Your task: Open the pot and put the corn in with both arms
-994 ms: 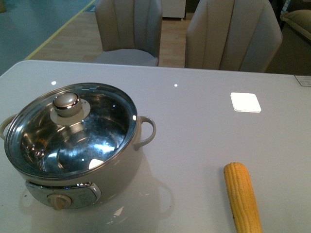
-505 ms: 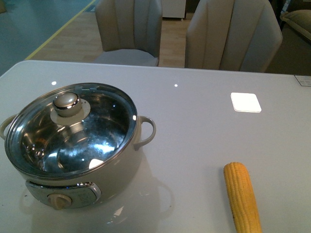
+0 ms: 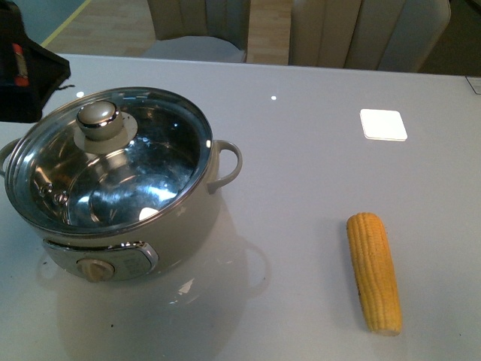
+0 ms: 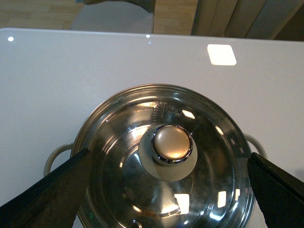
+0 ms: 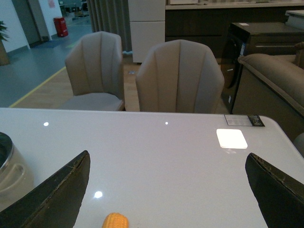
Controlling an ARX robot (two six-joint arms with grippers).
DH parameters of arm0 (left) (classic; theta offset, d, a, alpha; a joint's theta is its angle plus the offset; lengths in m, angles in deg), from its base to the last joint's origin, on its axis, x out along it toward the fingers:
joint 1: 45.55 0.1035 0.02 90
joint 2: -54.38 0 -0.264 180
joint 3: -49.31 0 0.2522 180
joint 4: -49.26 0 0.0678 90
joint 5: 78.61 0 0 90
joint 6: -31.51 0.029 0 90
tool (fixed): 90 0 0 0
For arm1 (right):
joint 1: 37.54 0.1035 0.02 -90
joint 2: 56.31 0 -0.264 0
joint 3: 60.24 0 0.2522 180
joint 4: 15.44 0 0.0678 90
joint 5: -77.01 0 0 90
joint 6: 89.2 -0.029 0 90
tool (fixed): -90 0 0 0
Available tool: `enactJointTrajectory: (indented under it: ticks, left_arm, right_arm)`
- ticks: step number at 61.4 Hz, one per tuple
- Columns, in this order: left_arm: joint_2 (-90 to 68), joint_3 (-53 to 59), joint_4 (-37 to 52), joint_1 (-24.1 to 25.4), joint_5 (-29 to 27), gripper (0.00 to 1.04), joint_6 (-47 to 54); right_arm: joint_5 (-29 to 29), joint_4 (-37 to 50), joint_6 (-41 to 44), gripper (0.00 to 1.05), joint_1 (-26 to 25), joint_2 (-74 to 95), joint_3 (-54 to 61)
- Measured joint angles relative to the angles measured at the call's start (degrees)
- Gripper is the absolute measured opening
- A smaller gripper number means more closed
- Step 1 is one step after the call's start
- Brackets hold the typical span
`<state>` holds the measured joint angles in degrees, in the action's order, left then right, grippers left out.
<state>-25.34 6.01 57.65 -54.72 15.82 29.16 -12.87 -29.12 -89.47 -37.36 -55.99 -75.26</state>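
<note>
Pot (image 3: 188, 226) sits near left on the desk (image 3: 301, 173) with its glass lid (image 3: 150, 173) on. The left jaws are spread wide, still short of the lid knob (image 4: 172, 145), seemingly on the way to lift it. Corn (image 3: 373, 271) lies near right, and the right jaws, well away from it, are wide apart and empty. Compared with a second ago, the front view has tipped down and the left arm (image 3: 22, 68) shows at far left.

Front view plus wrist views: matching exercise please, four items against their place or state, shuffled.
1. steel-rimmed glass lid
2. yellow corn cob
3. left gripper
4. beige dial knob

A. lying on the white table, untouched
B. open, pointed at the lid
C. seated on the cream-white round pot
D. on the pot's front panel

Pairs: 1-C, 2-A, 3-B, 4-D
</note>
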Motion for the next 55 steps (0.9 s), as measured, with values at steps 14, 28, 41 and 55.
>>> enactJointTrajectory:
  ticks: [14, 28, 41, 55]
  left_arm:
    - [-12.52, -5.77, 0.22, -1.07, -0.46, 0.98, 0.85]
    - [-19.58, -11.39, -1.29, -3.02, -1.01, 0.98, 1.03]
    - [-24.70, -14.88, -3.04, -3.56, -2.51, 0.98, 0.68]
    - [-27.06, -16.83, -3.76, -4.24, -3.67, 0.98, 0.59]
  right_arm:
    - [0.00, 0.00, 0.00, 0.96, 0.00, 0.00, 0.00]
    - [0.00, 0.00, -0.02, 0.96, 0.00, 0.00, 0.00]
    - [0.00, 0.00, -0.02, 0.96, 0.00, 0.00, 0.00]
    - [0.00, 0.00, 0.00, 0.96, 0.00, 0.00, 0.00]
